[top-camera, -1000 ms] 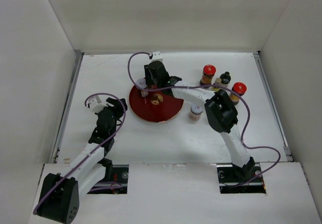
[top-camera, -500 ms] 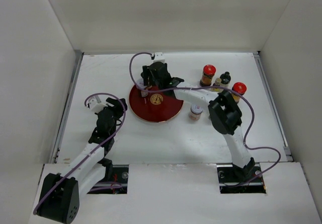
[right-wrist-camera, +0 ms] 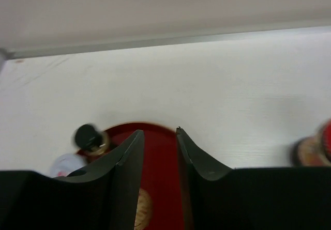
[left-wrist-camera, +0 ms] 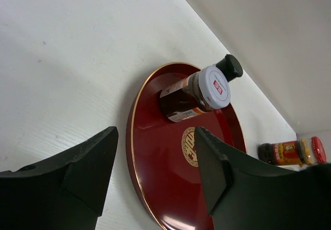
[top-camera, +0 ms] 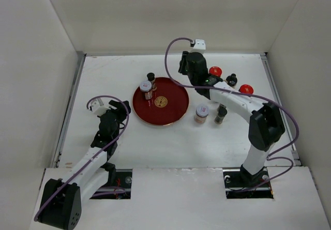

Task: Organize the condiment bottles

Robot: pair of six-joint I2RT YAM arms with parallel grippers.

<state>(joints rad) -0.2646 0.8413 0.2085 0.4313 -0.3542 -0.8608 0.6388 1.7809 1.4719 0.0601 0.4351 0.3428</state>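
Observation:
A white-lidded, red-labelled bottle and a slim black-capped bottle stand on the back left of the round red tray. Both show in the left wrist view, white lid and black cap. A red-lidded jar, a black-capped bottle and a second red-lidded jar stand at the back right. A white-lidded jar and a dark slim bottle stand right of the tray. My right gripper is open and empty above the tray's back right edge. My left gripper is open and empty left of the tray.
White walls enclose the table on the left, back and right. The right arm's purple cable loops over the table's back. In the right wrist view the tray lies under my fingers and a red-lidded jar sits at the right edge.
My right gripper has drawn back from the tray's back left and swung to the back right. The black-capped bottle now stands free on the tray. The left arm has not moved.

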